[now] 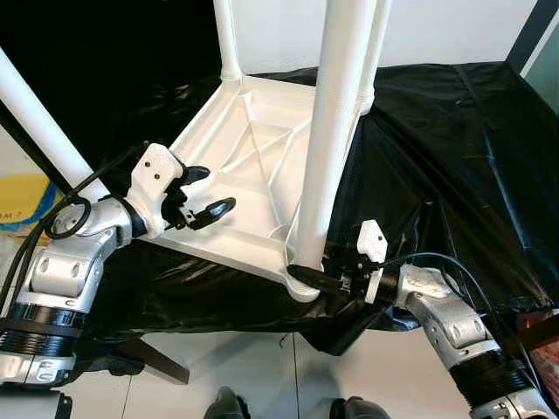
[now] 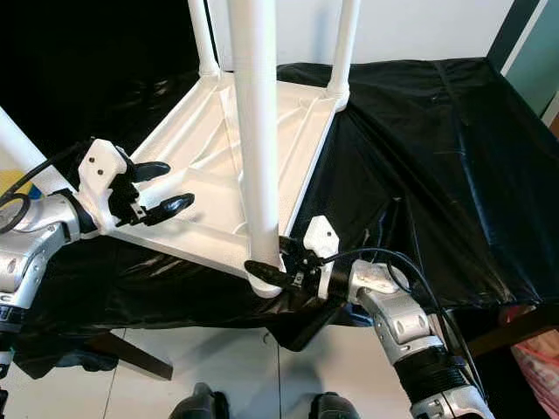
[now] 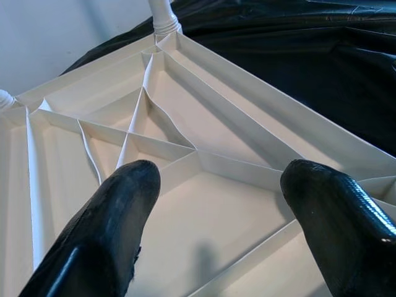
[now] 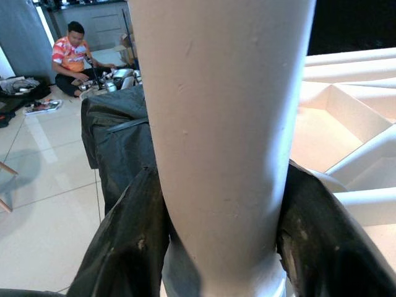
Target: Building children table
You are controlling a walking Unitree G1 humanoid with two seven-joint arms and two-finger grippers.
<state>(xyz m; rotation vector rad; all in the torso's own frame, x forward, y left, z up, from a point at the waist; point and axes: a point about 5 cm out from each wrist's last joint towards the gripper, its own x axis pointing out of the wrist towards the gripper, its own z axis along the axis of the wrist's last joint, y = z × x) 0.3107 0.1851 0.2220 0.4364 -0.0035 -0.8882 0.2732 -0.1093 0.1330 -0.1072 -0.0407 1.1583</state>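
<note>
below where black sheeting (image 1: 454, 148) drapes the surface, pale floor tiles (image 4: 49, 204) show.

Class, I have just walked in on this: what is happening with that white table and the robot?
A white children's table top lies upside down on a black sheet, legs pointing up. The right gripper is clamped round the base of the nearest leg, at its corner socket. The left gripper hovers open over the ribbed underside. A person sits on the floor in the background.

Pale tiled floor (image 1: 262, 375), white wall (image 1: 437, 30) behind.
</note>
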